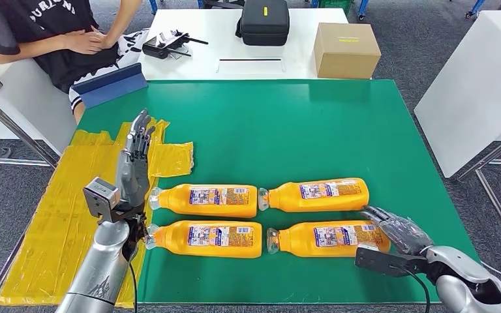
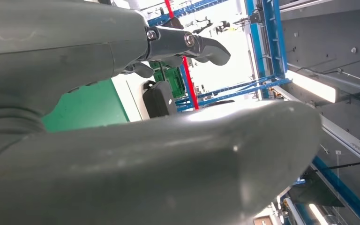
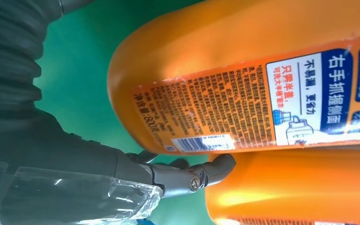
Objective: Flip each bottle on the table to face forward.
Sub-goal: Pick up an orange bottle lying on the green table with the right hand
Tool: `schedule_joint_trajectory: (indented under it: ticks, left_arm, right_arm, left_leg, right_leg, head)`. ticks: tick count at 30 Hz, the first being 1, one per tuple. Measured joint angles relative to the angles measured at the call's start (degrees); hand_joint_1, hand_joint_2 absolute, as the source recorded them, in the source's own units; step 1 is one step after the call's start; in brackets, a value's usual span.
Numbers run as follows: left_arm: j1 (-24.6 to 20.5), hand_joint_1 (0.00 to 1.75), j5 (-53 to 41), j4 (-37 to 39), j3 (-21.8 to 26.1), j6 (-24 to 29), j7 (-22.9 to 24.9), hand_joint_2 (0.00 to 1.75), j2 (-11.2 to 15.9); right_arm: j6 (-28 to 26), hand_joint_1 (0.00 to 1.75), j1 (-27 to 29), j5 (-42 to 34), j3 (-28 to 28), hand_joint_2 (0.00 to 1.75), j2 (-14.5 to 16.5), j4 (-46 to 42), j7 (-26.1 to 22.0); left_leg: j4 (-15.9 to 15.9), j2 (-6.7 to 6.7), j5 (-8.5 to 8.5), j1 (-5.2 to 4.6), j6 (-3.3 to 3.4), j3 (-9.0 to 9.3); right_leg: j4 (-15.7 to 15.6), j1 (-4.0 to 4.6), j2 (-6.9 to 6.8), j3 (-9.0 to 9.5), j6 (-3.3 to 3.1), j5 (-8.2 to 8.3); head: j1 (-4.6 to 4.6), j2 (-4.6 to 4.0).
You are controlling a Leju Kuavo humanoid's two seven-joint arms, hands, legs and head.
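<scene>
- The left hand (image 2: pixel 122 140) takes most of the picture, with its thick grey thumb across the front.
- A darker finger (image 2: pixel 187 44) reaches out straight above the thumb; nothing is held.
- Behind it lies a part of the green tabletop (image 2: pixel 86 108).
- Further away stand a black case (image 2: pixel 158 98) and a green crate (image 2: pixel 171 79), near blue racks (image 2: pixel 262 42).

bottle (image 3: pixel 243 70) label: 右手抓握侧面, 不易漏 更省力

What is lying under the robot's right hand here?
The right hand rests over the base end of the near right orange bottle, which lies on the green mat. The hand covers that end of the bottle; the fingers do not grip it.
</scene>
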Motion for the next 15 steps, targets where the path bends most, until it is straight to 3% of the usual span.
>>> schedule_joint_trajectory:
  ticks: [15]
  left_arm:
    - [0.02,0.00,0.03,0.03,0.22,0.03,0.03,0.00,-0.25]
  right_arm:
    - [-1.65,0.00,-3.05,1.18,3.10,1.75,1.80,5.05,-0.58]
  left_leg:
    - [0.00,-0.01,0.00,0.01,0.00,0.00]
  right_leg:
    - [0.00,0.00,0.00,0.00,0.00,0.00]
  head:
    - [0.00,0.00]
